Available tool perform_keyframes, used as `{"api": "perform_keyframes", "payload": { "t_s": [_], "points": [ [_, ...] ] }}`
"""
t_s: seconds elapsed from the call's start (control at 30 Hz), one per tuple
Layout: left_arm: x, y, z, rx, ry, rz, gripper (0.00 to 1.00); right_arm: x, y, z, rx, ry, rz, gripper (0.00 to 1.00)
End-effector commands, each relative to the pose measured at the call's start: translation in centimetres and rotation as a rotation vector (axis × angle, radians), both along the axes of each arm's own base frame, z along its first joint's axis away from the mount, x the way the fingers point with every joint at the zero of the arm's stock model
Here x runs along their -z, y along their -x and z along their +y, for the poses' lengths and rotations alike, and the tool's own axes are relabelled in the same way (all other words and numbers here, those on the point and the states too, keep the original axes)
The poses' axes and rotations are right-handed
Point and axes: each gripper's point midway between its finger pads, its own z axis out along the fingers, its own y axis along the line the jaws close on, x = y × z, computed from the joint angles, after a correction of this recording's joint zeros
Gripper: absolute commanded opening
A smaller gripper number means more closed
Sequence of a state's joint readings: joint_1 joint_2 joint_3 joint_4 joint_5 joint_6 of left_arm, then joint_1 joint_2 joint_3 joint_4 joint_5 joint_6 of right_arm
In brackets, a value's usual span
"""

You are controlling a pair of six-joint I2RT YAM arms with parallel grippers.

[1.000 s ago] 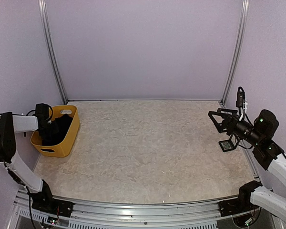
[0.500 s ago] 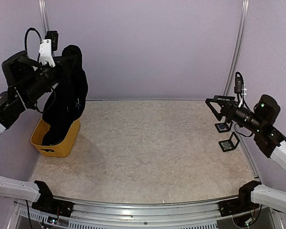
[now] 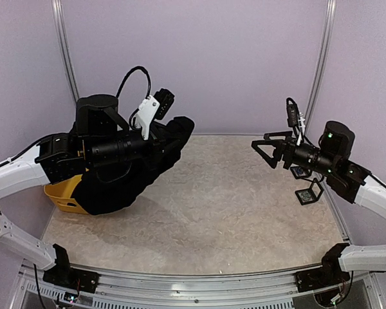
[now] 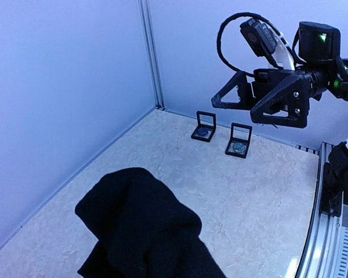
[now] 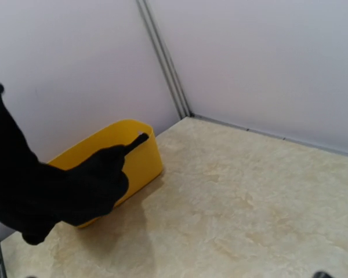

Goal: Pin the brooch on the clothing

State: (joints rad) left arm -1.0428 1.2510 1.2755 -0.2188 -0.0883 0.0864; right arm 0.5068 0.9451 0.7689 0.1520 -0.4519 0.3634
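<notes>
Nearest me, my left pincer [image 3: 172, 133] is clenched on a bunch of the black T-shirt [image 3: 116, 187]. Its fingers are buried in the fabric, so I cannot see them. The shirt hangs in the air from that grip, just above the yellow basket [image 3: 60, 195] and toward the open table side of it. Its lower folds drape in front of the basket and hide most of it, so I cannot tell what lies inside. The shirt looks soft and plain black, crumpled into a thick, rounded lump with loose folds trailing below.

Across the table from the basket, my right pincer [image 3: 262, 151] hangs in the air with its fingers spread wide, gripping nothing, and it points back toward the basket.

Beyond it, against the wall opposite the basket, two small black-framed cases lie flat on the table with their lids open upright, close together but apart. One case [image 4: 206, 114] holds a small dark bluish piece and the other case [image 4: 242, 125] a small greenish one. Both pieces are too small to make out.
</notes>
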Motion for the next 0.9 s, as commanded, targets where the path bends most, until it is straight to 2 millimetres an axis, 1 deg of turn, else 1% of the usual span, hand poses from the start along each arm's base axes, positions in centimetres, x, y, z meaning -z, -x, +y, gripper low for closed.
{"api": "perform_keyframes", "payload": {
  "t_s": [0.0, 0.03, 0.07, 0.1, 0.13, 0.17, 0.2, 0.23, 0.27, 0.3, 0.33, 0.37, 0.4, 0.43, 0.47, 0.5, 0.53, 0.57, 0.6, 0.63, 0.67, 0.7, 0.73, 0.77, 0.8, 0.83, 0.87],
  "points": [
    [-3.4, -0.7, -1.7, 0.026, 0.032, -0.137, 0.00, -0.4, 0.8, 2.9, -0.066, 0.050, -0.053, 0.98],
    [-1.6, -1.6, -2.2, 0.020, -0.006, -0.127, 0.00, -0.4, 1.2, 4.2, -0.090, 0.073, -0.082, 0.97],
    [0.0, -2.2, -2.6, 0.025, -0.032, -0.109, 0.00, 0.4, 1.3, 5.6, -0.104, 0.109, -0.097, 0.97],
    [2.4, -3.0, -3.3, 0.039, -0.069, -0.073, 0.00, 0.8, 1.6, 6.9, -0.110, 0.140, -0.115, 0.97],
    [4.4, -3.5, -4.0, 0.071, -0.091, -0.036, 0.00, 1.4, 1.5, 7.7, -0.118, 0.162, -0.120, 0.98],
    [6.2, -3.4, -4.6, 0.115, -0.109, -0.002, 0.04, 1.9, 1.2, 8.2, -0.124, 0.175, -0.112, 0.98],
    [8.3, -3.1, -5.5, 0.168, -0.131, 0.036, 0.38, 2.3, 0.8, 8.5, -0.120, 0.184, -0.100, 0.99],
    [9.5, -2.8, -6.0, 0.197, -0.143, 0.058, 0.85, 2.7, 0.1, 8.6, -0.098, 0.197, -0.087, 0.99],
    [10.5, -2.8, -6.4, 0.201, -0.164, 0.069, 0.97, 3.1, -0.6, 8.4, -0.064, 0.213, -0.078, 0.99],
    [11.1, -2.9, -6.3, 0.183, -0.179, 0.074, 0.99, 3.6, -1.3, 8.2, -0.026, 0.229, -0.065, 0.99],
    [11.0, -2.9, -6.1, 0.169, -0.180, 0.068, 0.99, 4.3, -2.0, 7.9, 0.013, 0.252, -0.046, 0.99],
    [10.3, -2.9, -5.4, 0.147, -0.166, 0.051, 0.99, 4.9, -2.5, 7.8, 0.039, 0.272, -0.024, 1.00],
    [9.6, -3.4, -4.4, 0.099, -0.147, 0.034, 0.99, 5.6, -2.9, 7.9, 0.048, 0.289, 0.003, 1.00],
    [7.8, -3.7, -2.6, 0.043, -0.108, 0.012, 0.99, 6.4, -3.1, 8.1, 0.048, 0.299, 0.036, 0.99],
    [7.1, -4.5, -0.8, -0.018, -0.089, 0.017, 0.99, 7.3, -3.2, 8.4, 0.042, 0.311, 0.066, 0.99],
    [6.3, -5.3, 1.5, -0.092, -0.070, 0.025, 0.99, 8.3, -3.1, 9.1, 0.034, 0.328, 0.086, 0.99],
    [6.5, -6.3, 3.8, -0.173, -0.067, 0.052, 0.99, 9.4, -3.0, 9.8, 0.031, 0.357, 0.093, 0.99],
    [6.7, -7.0, 6.8, -0.275, -0.074, 0.081, 0.99, 10.7, -2.7, 11.0, 0.021, 0.399, 0.092, 0.99],
    [7.5, -7.8, 9.7, -0.380, -0.090, 0.115, 0.99, 11.9, -2.5, 12.3, 0.011, 0.449, 0.086, 0.99],
    [8.8, -8.7, 12.6, -0.493, -0.114, 0.161, 0.99, 14.3, -2.3, 13.8, -0.010, 0.524, 0.104, 1.00],
    [9.8, -9.1, 15.3, -0.587, -0.131, 0.199, 0.99, 14.8, -2.2, 15.1, -0.024, 0.560, 0.094, 1.00],
    [11.3, -9.5, 17.8, -0.670, -0.159, 0.244, 0.99, 17.7, -2.3, 16.5, -0.052, 0.639, 0.127, 1.00],
    [12.5, -9.5, 19.8, -0.735, -0.181, 0.280, 0.99, 19.4, -2.3, 17.7, -0.077, 0.692, 0.143, 1.00],
    [13.8, -9.3, 21.2, -0.777, -0.201, 0.318, 0.99, 21.1, -2.4, 18.9, -0.097, 0.746, 0.156, 1.00],
    [14.7, -8.9, 22.0, -0.794, -0.209, 0.350, 0.99, 22.6, -2.6, 19.9, -0.111, 0.798, 0.162, 1.00],
    [15.3, -8.4, 22.3, -0.793, -0.210, 0.377, 0.99, 24.7, -2.6, 20.7, -0.119, 0.869, 0.176, 1.00],
    [16.0, -7.8, 22.2, -0.787, -0.193, 0.409, 0.99, 26.3, -2.7, 21.3, -0.118, 0.938, 0.178, 1.00]
  ]
}}
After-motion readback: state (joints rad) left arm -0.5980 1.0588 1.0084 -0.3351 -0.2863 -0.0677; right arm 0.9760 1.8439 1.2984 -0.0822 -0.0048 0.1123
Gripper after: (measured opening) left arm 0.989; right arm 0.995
